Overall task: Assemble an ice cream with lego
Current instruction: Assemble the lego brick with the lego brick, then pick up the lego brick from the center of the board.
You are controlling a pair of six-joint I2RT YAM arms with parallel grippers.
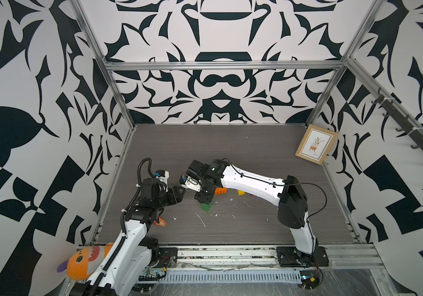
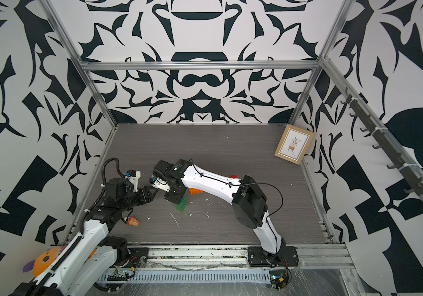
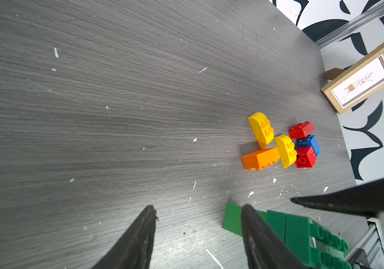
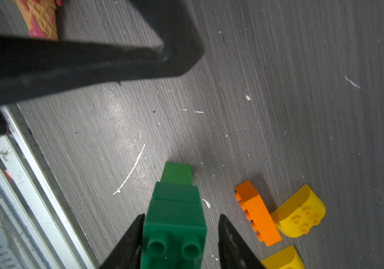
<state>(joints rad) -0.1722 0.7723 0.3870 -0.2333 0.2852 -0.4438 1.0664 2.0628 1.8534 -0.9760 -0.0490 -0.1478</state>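
Note:
A stack of green lego point(image 4: 174, 209) stands upright on the grey table, its narrow end pointing down, away from my right gripper point(image 4: 182, 215). That gripper is open around the stack's wide studded end: one finger touches it and the other stands clear with a gap. In both top views the stack point(image 1: 206, 206) point(image 2: 181, 205) pokes out under the right gripper point(image 1: 204, 201). My left gripper point(image 3: 198, 206) is open and empty, with the green stack point(image 3: 298, 230) just beside one finger. Loose bricks lie in a cluster: orange point(image 3: 259, 158), two yellow point(image 3: 262, 129) point(image 3: 286, 151), two red point(image 3: 301, 129) point(image 3: 306, 158), blue point(image 3: 309, 144).
A small cone-shaped toy point(image 1: 160, 221) lies near the left arm. A framed picture point(image 1: 317, 144) leans on the right wall at the back. An orange plush toy point(image 1: 84, 261) sits outside the table's front left corner. White flecks dot the table.

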